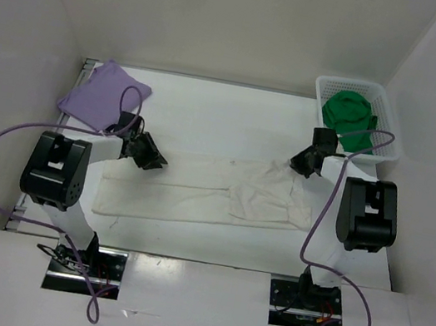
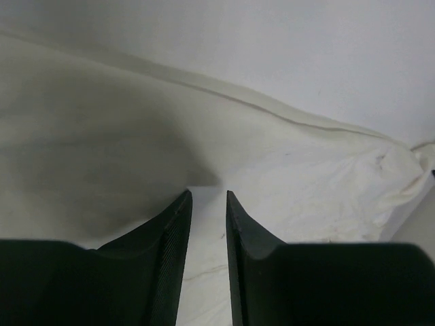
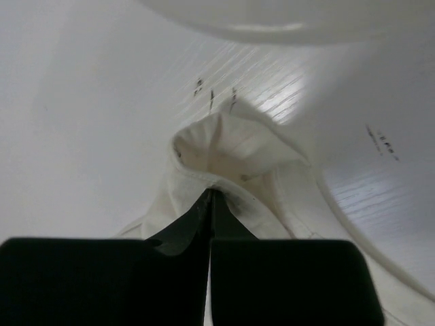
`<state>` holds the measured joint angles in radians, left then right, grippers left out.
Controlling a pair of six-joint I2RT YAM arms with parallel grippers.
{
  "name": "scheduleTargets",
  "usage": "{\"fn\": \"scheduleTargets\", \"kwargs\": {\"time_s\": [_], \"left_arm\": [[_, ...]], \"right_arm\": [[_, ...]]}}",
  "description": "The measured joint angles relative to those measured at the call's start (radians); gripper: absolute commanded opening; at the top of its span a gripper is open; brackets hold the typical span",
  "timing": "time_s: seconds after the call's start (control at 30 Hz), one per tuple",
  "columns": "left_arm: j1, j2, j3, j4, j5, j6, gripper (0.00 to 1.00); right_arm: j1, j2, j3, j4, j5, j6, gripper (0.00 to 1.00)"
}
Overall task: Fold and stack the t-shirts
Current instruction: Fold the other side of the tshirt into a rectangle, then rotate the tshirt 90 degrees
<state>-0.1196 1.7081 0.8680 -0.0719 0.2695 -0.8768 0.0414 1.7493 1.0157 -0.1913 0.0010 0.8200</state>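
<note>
The cream white t-shirt (image 1: 196, 189) lies spread across the middle of the table, its right part bunched. My left gripper (image 1: 153, 157) hovers at its upper left edge. In the left wrist view its jaws (image 2: 209, 197) stand a little apart over the cream cloth (image 2: 285, 170), holding nothing. My right gripper (image 1: 298, 162) is at the shirt's upper right corner. In the right wrist view it (image 3: 211, 195) is shut on a hemmed fold of the cream cloth (image 3: 224, 146). The lavender t-shirt (image 1: 101, 96) lies folded at the far left. The green t-shirt (image 1: 350, 110) sits bunched in the basket.
A white mesh basket (image 1: 393, 130) stands at the far right corner, close behind the right gripper; its rim (image 3: 231, 20) fills the top of the right wrist view. White walls close in the table on three sides. Both arms' cables loop over the table edges.
</note>
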Motion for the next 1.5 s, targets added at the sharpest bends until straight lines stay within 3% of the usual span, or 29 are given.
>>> {"fn": "scheduleTargets", "kwargs": {"time_s": [0.33, 0.37, 0.47, 0.67, 0.87, 1.03, 1.2, 1.3, 1.43, 1.47, 1.5], "left_arm": [[0.174, -0.082, -0.071, -0.023, 0.040, -0.017, 0.40], [0.183, -0.102, -0.069, -0.034, 0.034, -0.016, 0.40], [0.183, -0.179, -0.044, -0.068, 0.025, -0.008, 0.40], [0.164, -0.300, 0.111, -0.092, 0.024, 0.051, 0.37], [0.064, -0.245, 0.178, -0.116, 0.084, 0.151, 0.24], [0.000, -0.207, 0.186, -0.163, 0.119, 0.198, 0.19], [-0.006, -0.217, 0.185, -0.175, 0.124, 0.200, 0.22], [-0.014, -0.235, 0.185, -0.199, 0.126, 0.201, 0.23], [-0.019, -0.275, 0.181, -0.246, 0.122, 0.208, 0.24], [-0.019, -0.284, 0.180, -0.256, 0.121, 0.216, 0.24], [-0.019, -0.290, 0.179, -0.262, 0.121, 0.218, 0.24]], "right_arm": [[0.027, -0.030, 0.029, -0.044, 0.040, -0.003, 0.19], [0.037, -0.045, 0.045, -0.058, 0.040, -0.011, 0.24], [0.080, -0.109, 0.087, -0.092, 0.033, -0.034, 0.25], [0.183, -0.204, 0.054, -0.113, -0.051, -0.060, 0.01], [0.252, -0.120, -0.083, -0.150, -0.119, -0.051, 0.00], [0.248, 0.046, 0.014, -0.164, -0.155, -0.055, 0.00], [0.251, 0.379, 0.458, -0.191, -0.198, -0.083, 0.00], [0.262, 0.688, 0.961, -0.247, -0.207, -0.100, 0.02], [0.296, 1.070, 1.679, -0.428, -0.194, -0.125, 0.21], [0.305, 1.127, 1.808, -0.468, -0.206, -0.124, 0.23], [0.314, 1.128, 1.824, -0.482, -0.218, -0.123, 0.26]]}}
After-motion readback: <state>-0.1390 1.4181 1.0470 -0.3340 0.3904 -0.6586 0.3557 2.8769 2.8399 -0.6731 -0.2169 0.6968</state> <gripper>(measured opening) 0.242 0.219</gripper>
